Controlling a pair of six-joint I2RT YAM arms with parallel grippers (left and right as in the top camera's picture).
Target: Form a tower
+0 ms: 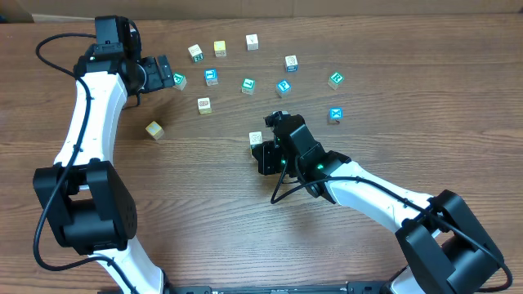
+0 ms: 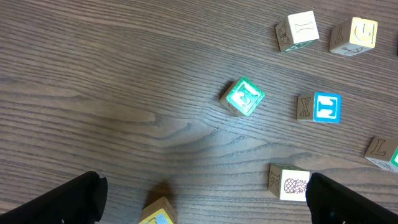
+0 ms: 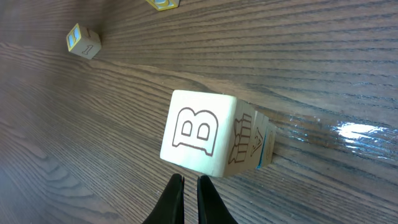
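Tower [image 3: 198, 134] just beyond right jaws, tips pressed together

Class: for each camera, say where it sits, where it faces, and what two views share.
Overhead: above the table, facing down; left arm and right arm show.
Left wrist: on its arm, facing down at the green cube; open left gripper shows.
Right wrist: looks down on the tower; shut right gripper shows.
Shared: overhead also shows green cube and tower.
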